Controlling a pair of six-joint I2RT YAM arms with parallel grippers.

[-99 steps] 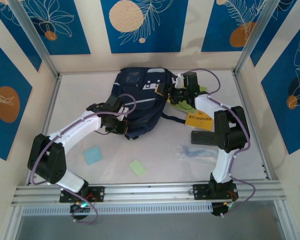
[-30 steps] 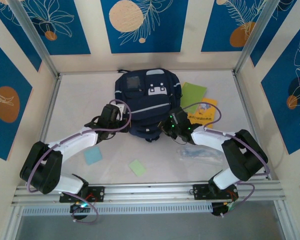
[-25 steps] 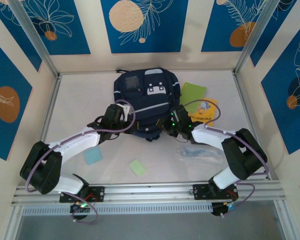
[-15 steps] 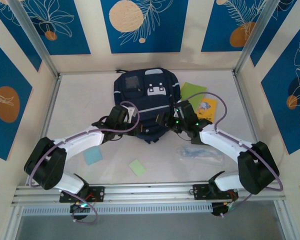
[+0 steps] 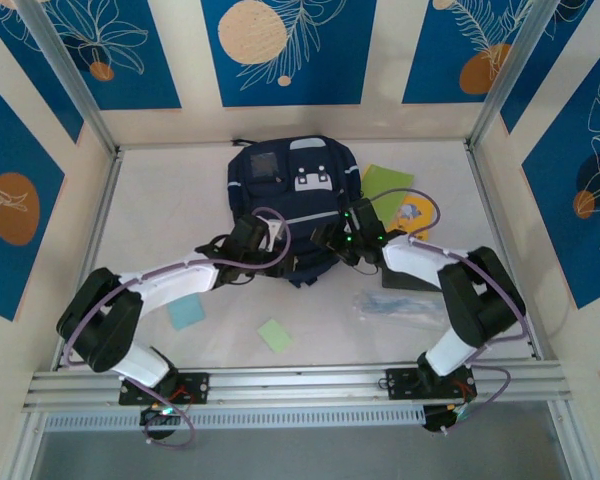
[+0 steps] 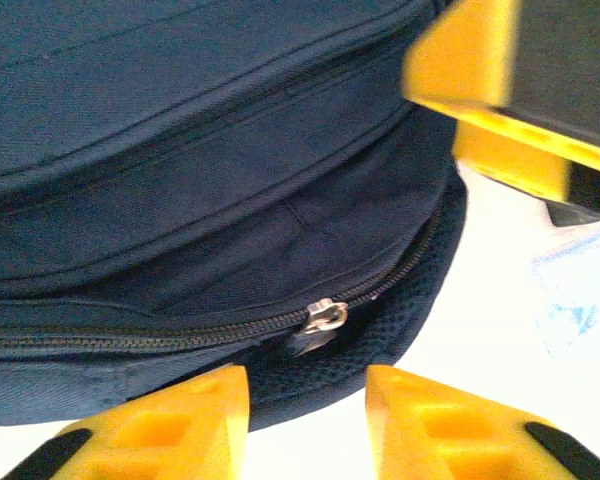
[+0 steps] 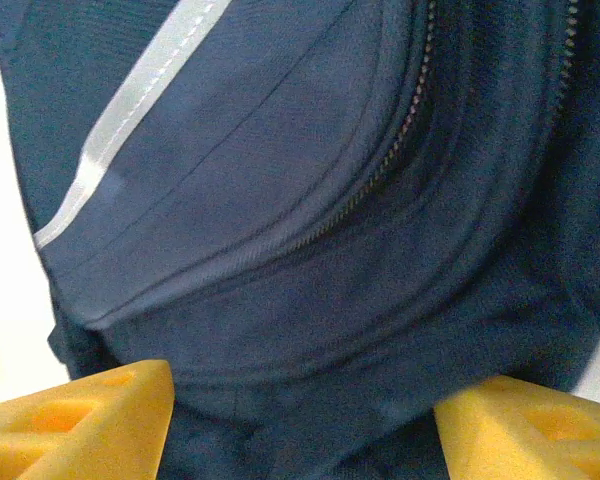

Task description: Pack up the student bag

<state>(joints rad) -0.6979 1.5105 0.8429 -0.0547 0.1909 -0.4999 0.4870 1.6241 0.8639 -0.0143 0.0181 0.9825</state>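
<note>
The student bag [image 5: 292,200] lies flat at the back middle of the table, navy with grey patches and a grey stripe [image 7: 130,110]. Both grippers are at its near end. My left gripper [image 5: 283,258] is open, its yellow fingers [image 6: 170,425] apart just below the bag's bottom edge, under a silver zipper pull [image 6: 325,318]. My right gripper [image 5: 328,240] is open wide, and navy fabric bulges between its fingertips [image 7: 80,420] with nothing pinched. A yellow finger of the right gripper [image 6: 500,95] shows at the upper right of the left wrist view.
A green sheet [image 5: 388,183] and an orange booklet [image 5: 412,215] lie right of the bag. A clear plastic pouch [image 5: 395,305] and a dark flat item [image 5: 412,277] sit near the right arm. A blue note [image 5: 187,312] and a green note [image 5: 276,335] lie near the front rail.
Both grippers were shut a few seconds ago and now stand open. The left one has slid right along the bag's near end, and the right one has drawn in over it.
</note>
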